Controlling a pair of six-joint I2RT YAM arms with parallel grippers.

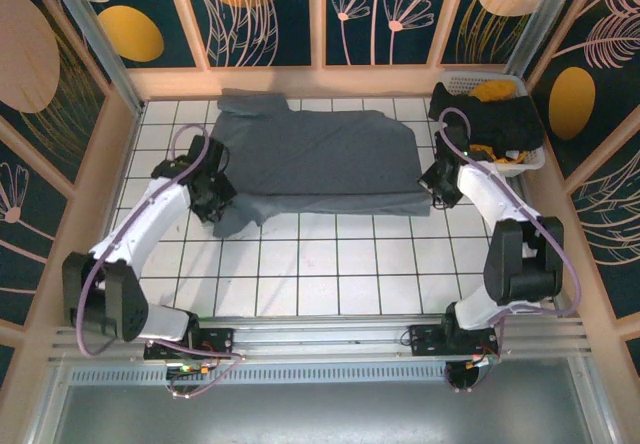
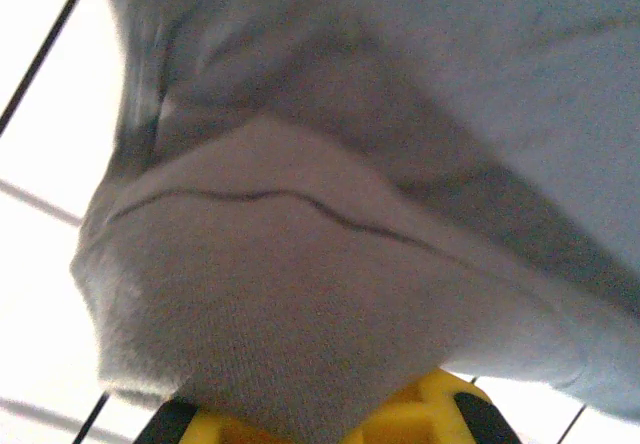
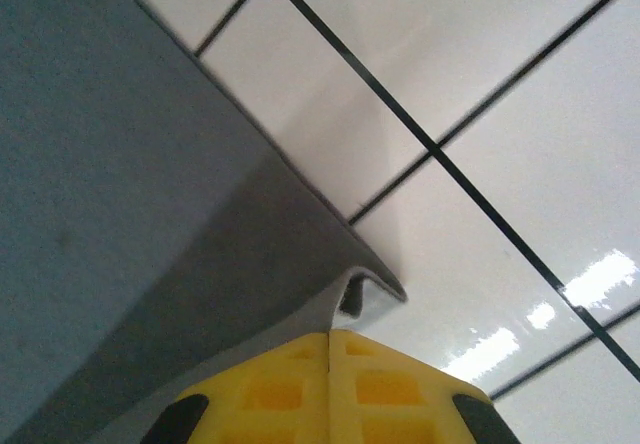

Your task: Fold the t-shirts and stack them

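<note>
Two grippers meet the blue-grey t-shirt (image 1: 320, 159) at its near corners, and much of that contact is hidden. In the left wrist view the cloth (image 2: 350, 214) drapes over the left gripper (image 2: 420, 419), leaving a sliver of yellow pad at the bottom edge; a hem seam runs across the bunched fabric, and the pads are clamped on it. From above, the left gripper (image 1: 215, 192) sits at the shirt's near left corner, where a sleeve or flap hangs crumpled toward the near edge of the table (image 1: 330, 264). The right gripper (image 3: 330, 364) shows both yellow pads pressed together on the hem, which curls up just beyond the tips; the rest of the shirt (image 3: 100, 164) is cut off at the left. Seen from above, the right gripper (image 1: 437, 186) holds the near right corner. The shirt lies spread across the far half of the table, fairly flat, softly creased. In the far right corner, a white basket (image 1: 528, 154) holds a black t-shirt (image 1: 500, 119) and a mustard t-shirt (image 1: 493, 90), heaped and partly hidden.
</note>
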